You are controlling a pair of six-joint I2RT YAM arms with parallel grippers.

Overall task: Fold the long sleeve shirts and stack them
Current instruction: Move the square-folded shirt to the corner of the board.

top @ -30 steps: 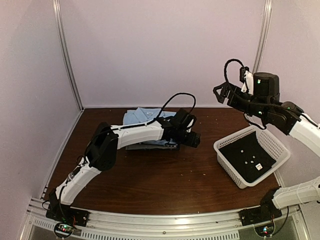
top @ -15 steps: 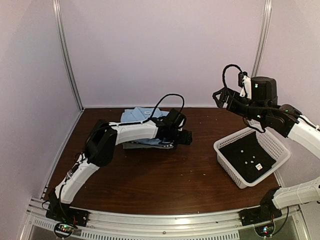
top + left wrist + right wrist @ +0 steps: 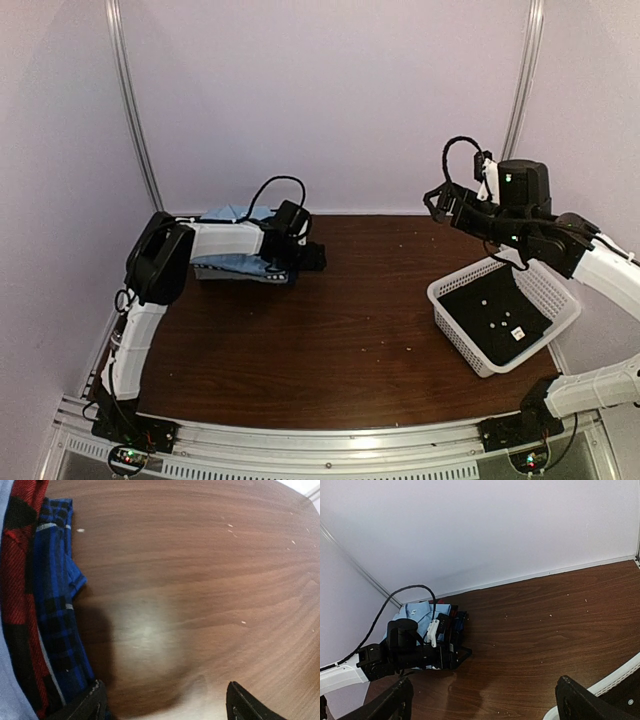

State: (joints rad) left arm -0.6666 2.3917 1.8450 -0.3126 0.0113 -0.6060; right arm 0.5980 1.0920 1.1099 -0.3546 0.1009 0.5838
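Shirt stack [image 3: 236,270] is near the far-left corner of the surface [image 3: 360,330], well apart from the white basket [image 3: 468,352] on the right. Light blue shirt [image 3: 417,616] is on top, red-and-black plaid [image 3: 17,595] under it. A blue-black plaid layer [image 3: 55,625] also shows at the stack edge; can't tell if it's a separate shirt or part of the same one. Left claw [image 3: 162,707] is released, with only bare wood between the jaws. It's low at the stack's right edge, one finger [image 3: 89,706] just beside the plaid hem; it's touching the stack. My read: the pile is being slid toward the corner to stay out of the work area, and the claw is side-on to push it left, not pick it. Right claw [image 3: 436,195] is spread wide, empty, held high near the basket. Probably parked clear, which also gives its camera a full view of the stack. Folding looks done; only tidying left. Risk: a sideways push drags the bottom layer and skews the pile.
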